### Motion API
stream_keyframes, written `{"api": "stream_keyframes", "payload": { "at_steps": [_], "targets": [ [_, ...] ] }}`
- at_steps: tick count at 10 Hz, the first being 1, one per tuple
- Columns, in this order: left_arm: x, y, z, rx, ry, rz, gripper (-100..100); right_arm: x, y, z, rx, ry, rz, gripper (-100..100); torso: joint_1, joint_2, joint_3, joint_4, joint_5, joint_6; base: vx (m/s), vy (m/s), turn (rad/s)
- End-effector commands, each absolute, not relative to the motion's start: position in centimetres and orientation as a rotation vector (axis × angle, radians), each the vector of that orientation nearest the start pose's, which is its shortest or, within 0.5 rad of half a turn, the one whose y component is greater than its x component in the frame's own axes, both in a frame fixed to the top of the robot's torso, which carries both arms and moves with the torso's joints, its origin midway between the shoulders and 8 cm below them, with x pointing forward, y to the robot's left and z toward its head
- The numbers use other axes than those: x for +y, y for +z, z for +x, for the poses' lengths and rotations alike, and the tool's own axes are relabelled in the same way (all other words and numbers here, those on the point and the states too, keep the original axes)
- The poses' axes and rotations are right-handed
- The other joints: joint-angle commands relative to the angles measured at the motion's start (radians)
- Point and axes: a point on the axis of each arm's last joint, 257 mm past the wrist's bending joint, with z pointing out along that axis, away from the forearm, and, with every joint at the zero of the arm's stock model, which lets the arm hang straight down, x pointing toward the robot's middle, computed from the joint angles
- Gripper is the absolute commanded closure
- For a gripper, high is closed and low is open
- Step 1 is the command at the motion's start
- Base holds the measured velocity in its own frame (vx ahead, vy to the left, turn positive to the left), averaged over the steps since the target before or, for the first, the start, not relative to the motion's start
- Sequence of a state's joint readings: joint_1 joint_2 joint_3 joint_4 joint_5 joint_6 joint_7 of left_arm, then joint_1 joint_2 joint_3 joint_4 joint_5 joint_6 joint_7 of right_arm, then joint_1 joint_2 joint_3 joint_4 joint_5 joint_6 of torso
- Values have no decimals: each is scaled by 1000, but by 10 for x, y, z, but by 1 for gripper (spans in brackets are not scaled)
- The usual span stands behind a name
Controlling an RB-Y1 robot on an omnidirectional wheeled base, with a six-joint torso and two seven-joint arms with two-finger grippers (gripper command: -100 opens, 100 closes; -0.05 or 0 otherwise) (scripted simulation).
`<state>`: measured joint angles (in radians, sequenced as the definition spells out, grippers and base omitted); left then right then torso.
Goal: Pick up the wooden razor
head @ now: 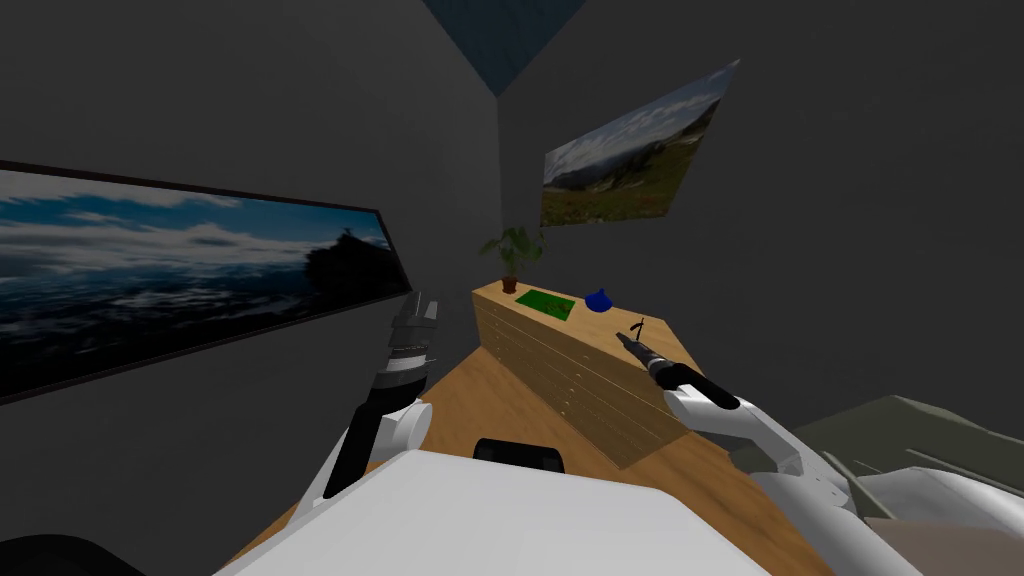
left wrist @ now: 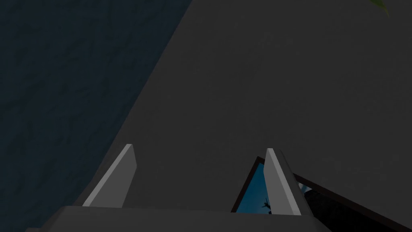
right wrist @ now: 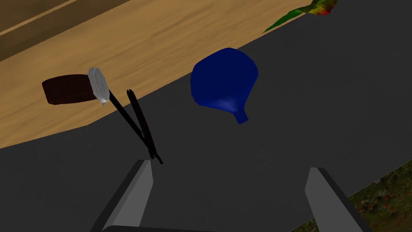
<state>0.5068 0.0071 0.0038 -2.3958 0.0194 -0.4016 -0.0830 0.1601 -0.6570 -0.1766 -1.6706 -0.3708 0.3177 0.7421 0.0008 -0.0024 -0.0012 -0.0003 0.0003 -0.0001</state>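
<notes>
on the wooden dresser [head: 560,372] top, at about 4 o'clock of the blue vase [head: 598,300] in the head view: the razor [right wrist: 80,88], dark, two slim arms in a narrow V, close by one finger of the right gripper [right wrist: 230,165], spread wide, pinching nothing. at 9 o'clock of the dresser, raised beside the wall: the left gripper [left wrist: 199,147], likewise spread and bare.

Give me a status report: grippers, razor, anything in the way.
Left gripper open, raised. Right gripper open at dresser top. Razor just ahead, ungrasped. Blue vase beside it, apart.
</notes>
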Motion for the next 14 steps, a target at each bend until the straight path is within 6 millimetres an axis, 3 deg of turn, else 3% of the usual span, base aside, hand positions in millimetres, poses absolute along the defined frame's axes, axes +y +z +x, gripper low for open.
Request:
{"api": "stream_keyframes", "payload": {
  "at_steps": [1,2,3,4,5,6,7,9,12,14],
  "targets": [
    [280,55,335,618,-1236,-623,0,-516,-227,480,1747,159,681,-100,0,0,0,0,0,0,32,17,51],
    [280,55,335,618,-1236,-623,0,-541,-234,475,1785,91,695,-100,0,0,0,0,0,0,34,20,95],
    [280,55,335,618,-1236,-623,0,-542,-236,473,1793,87,701,-100,0,0,0,0,0,0,34,10,57],
    [280,55,335,618,-1236,-623,0,-565,-240,467,1828,24,715,-100,0,0,0,0,0,0,48,14,105],
    [280,55,335,618,-1236,-623,0,-568,-244,465,1836,18,724,-100,-1,-1,-1,0,0,0,44,1,57],
    [280,55,335,618,-1236,-623,0,-593,-249,456,1873,-47,747,-100,-1,-1,-1,0,0,0,56,10,105],
    [280,55,335,618,-1236,-623,0,-593,-250,455,1876,-48,749,-100,-1,-1,-1,0,0,0,46,7,60],
    [280,55,335,618,-1236,-623,0,-636,-250,438,1933,-159,783,-100,0,-2,-1,0,0,0,71,18,142],
    [280,55,335,618,-1236,-623,0,-663,-259,419,1978,-226,831,-100,-2,-2,-1,-1,0,0,60,-13,71],
    [280,55,335,618,-1236,-623,0,-701,-257,395,2022,-319,882,-100,-2,-2,-1,0,0,0,66,-2,123]
  ]
}}
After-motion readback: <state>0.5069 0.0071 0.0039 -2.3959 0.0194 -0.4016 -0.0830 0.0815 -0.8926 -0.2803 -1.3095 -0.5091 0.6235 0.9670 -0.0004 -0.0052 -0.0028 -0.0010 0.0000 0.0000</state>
